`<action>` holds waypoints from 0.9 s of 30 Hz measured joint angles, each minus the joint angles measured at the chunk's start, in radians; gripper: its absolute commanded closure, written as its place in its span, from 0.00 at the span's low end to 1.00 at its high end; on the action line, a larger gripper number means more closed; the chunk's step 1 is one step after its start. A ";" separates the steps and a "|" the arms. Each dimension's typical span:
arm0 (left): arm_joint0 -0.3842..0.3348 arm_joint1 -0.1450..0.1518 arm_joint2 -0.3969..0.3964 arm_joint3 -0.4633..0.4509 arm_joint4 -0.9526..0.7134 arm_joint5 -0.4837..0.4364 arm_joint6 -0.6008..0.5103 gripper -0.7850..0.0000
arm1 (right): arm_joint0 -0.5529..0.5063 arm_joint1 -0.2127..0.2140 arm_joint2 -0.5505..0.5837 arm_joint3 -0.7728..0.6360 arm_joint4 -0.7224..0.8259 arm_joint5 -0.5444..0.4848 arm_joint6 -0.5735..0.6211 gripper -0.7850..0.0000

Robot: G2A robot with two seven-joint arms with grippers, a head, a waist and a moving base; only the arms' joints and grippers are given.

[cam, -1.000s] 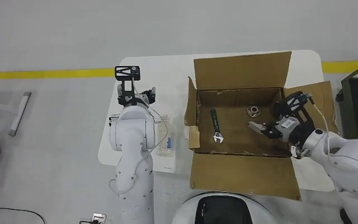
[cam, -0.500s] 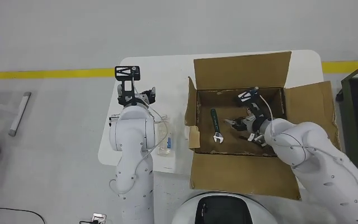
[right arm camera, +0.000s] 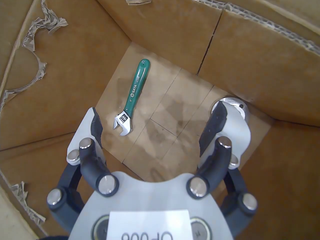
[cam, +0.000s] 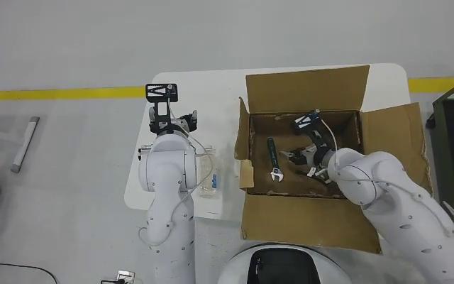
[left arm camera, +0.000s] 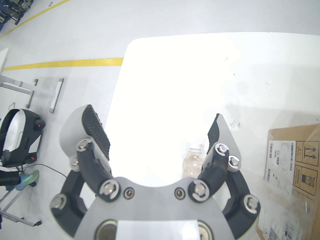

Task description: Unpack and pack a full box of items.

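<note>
White table (cam: 213, 99). Open cardboard box (cam: 305, 89) on it, flaps folded out. Right gripper (right arm camera: 157, 112) low inside box, jaws spread, nothing between. Left gripper (left arm camera: 153, 114) above table beside box, also spread (nothing held). Clear bottle (left arm camera: 191, 162) on table near box. Green-handled wrench (right arm camera: 132, 96) flat on box floor. Round metal part (right arm camera: 240, 103) by box wall, partly behind right finger.

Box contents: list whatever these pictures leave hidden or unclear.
- Round metal part: right wrist view, mostly behind the right pincer; shape unclear.
- Box floor: top view, partly covered by the right arm.
- Bottle: left wrist view, washed out by glare, clipped by the left pincer.
</note>
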 measured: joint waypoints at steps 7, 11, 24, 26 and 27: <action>0.000 0.000 0.000 0.000 0.000 0.000 0.000 0.00 | 0.060 -0.033 -0.140 0.012 -0.113 0.144 0.035 0.00; 0.000 0.000 0.000 0.000 0.000 0.000 0.000 0.00 | 0.116 -0.060 -0.211 0.047 -0.133 0.247 0.064 0.00; 0.000 0.000 0.000 0.000 0.000 0.000 0.000 0.00 | 0.231 -0.128 -0.343 0.210 -0.140 0.309 0.114 0.54; 0.000 0.000 0.000 0.000 0.000 0.000 0.000 0.00 | 0.233 -0.136 -0.352 0.233 -0.138 0.309 0.106 0.53; 0.000 0.000 0.000 0.000 0.000 0.000 0.000 0.00 | 0.235 -0.139 -0.355 0.243 -0.140 0.310 0.104 0.53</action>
